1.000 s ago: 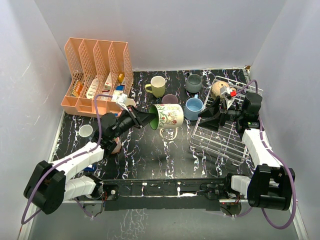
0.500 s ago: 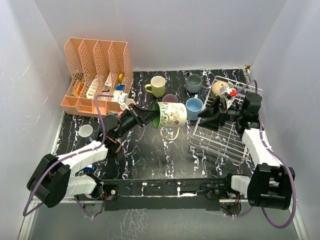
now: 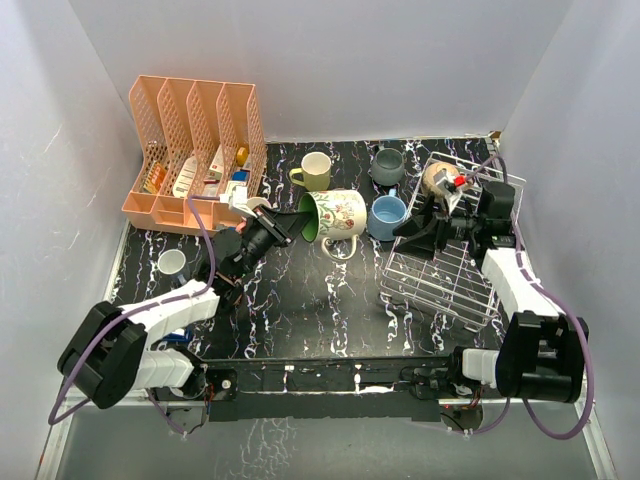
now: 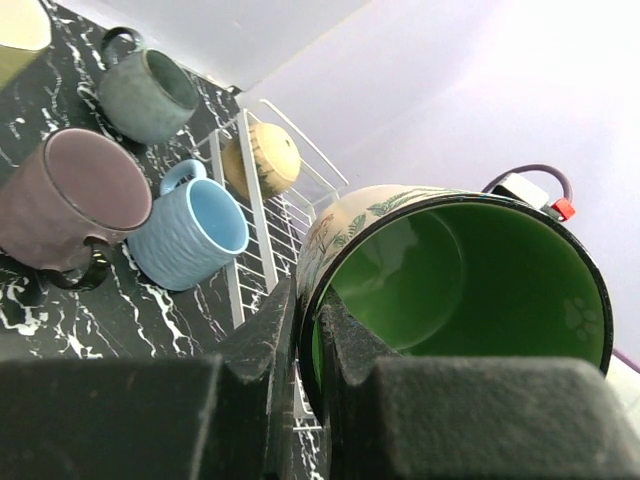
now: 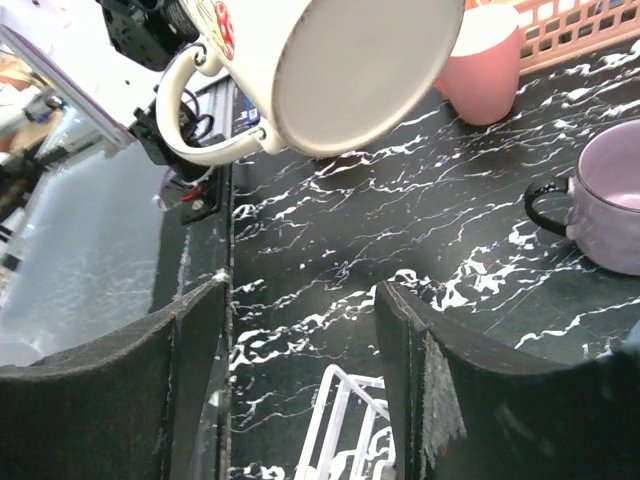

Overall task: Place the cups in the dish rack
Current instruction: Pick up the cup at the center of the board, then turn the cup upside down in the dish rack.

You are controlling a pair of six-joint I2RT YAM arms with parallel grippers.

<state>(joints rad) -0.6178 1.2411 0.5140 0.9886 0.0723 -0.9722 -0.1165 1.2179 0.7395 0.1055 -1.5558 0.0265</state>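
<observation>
Top external view: the left hand [image 3: 296, 228] is clenched on the rim of the cream floral ceramic mug with green inside [image 3: 340, 213]. The mug is held sideways above the black marbled counter [image 3: 300, 310], left of the silver-white wire dish rack [image 3: 450, 285]. The right hand [image 3: 410, 228] hangs released at the rack's left edge.

On the table [image 3: 300, 300], the organizer [image 3: 190, 150] fills the far left corner. The dish rack [image 3: 440, 280] lies along the right edge, with a racked mug [image 3: 437, 178] in its far end. A rack-side mug [image 3: 386, 217] stands just left of the rack. Behind it, at the far edge, is a far mug [image 3: 387, 166], and a second far mug [image 3: 315, 172] is to its left. A raised mug [image 3: 335, 215] hangs over the middle, and a small cup [image 3: 172, 262] stands near the left edge.
</observation>
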